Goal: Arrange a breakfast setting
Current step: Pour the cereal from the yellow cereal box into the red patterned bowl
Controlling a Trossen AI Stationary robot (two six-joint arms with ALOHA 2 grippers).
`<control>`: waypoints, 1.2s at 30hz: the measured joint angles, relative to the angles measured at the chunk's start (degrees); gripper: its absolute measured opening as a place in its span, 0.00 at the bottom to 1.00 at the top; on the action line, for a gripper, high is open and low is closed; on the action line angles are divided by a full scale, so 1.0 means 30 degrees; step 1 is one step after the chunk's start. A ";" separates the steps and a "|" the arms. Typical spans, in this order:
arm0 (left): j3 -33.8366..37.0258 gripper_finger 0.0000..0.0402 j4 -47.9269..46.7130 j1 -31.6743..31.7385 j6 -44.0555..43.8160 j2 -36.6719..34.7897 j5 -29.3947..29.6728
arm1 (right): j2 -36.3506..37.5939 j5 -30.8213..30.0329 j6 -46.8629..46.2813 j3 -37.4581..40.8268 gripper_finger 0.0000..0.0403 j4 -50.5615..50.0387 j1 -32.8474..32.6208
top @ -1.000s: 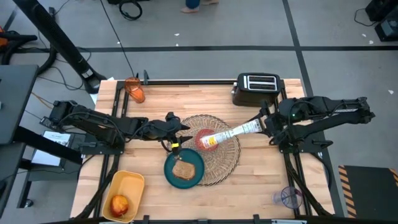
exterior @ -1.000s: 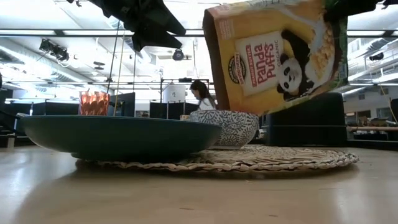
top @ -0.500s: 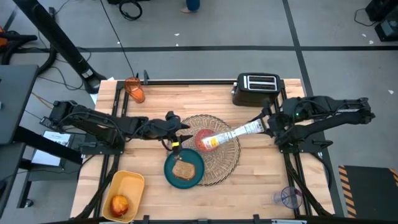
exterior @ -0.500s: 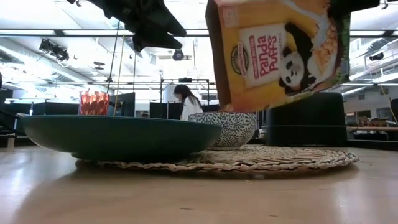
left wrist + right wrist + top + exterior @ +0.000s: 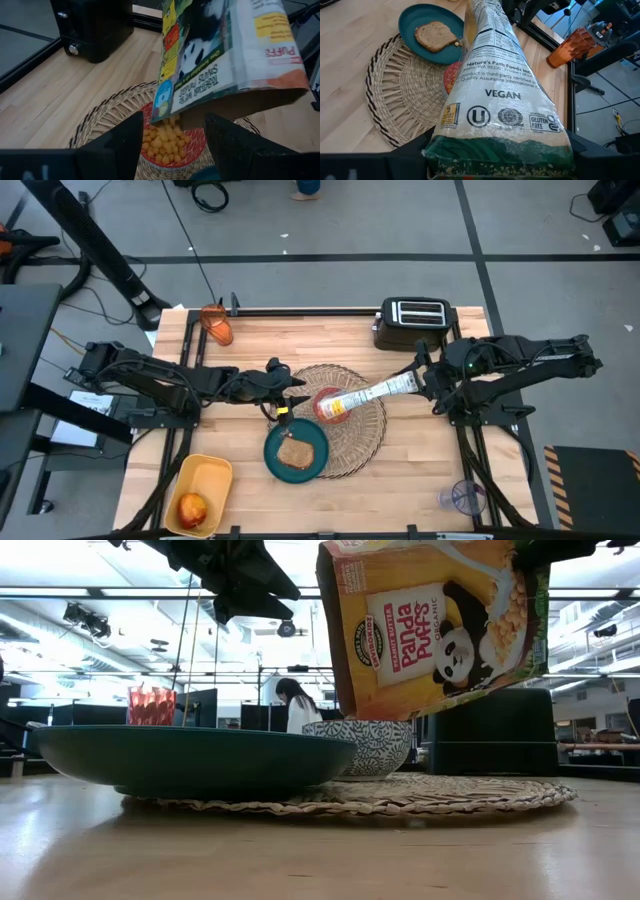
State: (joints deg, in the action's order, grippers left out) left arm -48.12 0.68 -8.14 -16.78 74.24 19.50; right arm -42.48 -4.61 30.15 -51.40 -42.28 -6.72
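My right gripper [image 5: 428, 377] is clamped on a glossy cardboard cereal box [image 5: 435, 625] reading "Panda Puffs, Organic", its bottom stamped "VEGAN", tipped over the small patterned bowl [image 5: 365, 745] of round yellow puffs. The bowl sits on the woven straw placemat [image 5: 352, 425] beside the teal plate [image 5: 275, 463] holding toast [image 5: 296, 452]. My left gripper [image 5: 281, 398] hovers nearby, fingers apart, empty.

We are seeing a yellow panda-printed cereal box [image 5: 435, 625], a teal plate [image 5: 296, 452] carrying brown toast [image 5: 295, 453], a red-lined, blue-patterned bowl [image 5: 365, 745], a dark-edged straw placemat [image 5: 400, 90] and an orange cup [image 5: 216, 324].
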 joint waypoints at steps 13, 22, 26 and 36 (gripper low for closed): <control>0.0000 0.53 -0.0018 -0.0022 -0.0187 0.0000 -0.0005 | 0.0841 0.0091 -0.0709 0.0007 0.58 -0.1047 -0.0007; 0.0000 0.53 -0.0018 -0.0022 -0.0166 0.0000 -0.0005 | 0.2298 0.1329 -0.1599 0.0007 0.58 -0.1808 -0.0031; 0.0000 0.53 -0.0018 -0.0022 -0.0168 0.0000 -0.0005 | 0.2302 0.0641 -0.1916 0.0007 0.58 -0.2251 0.0012; 0.0000 0.53 -0.0004 -0.0022 -0.0168 0.0000 -0.0005 | 0.2211 -0.0237 -0.1894 0.0007 0.58 -0.2087 0.0001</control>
State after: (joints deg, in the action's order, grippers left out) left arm -48.12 0.67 -8.21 -17.28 74.24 19.49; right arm -35.84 -5.32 24.47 -51.37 -48.54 -6.72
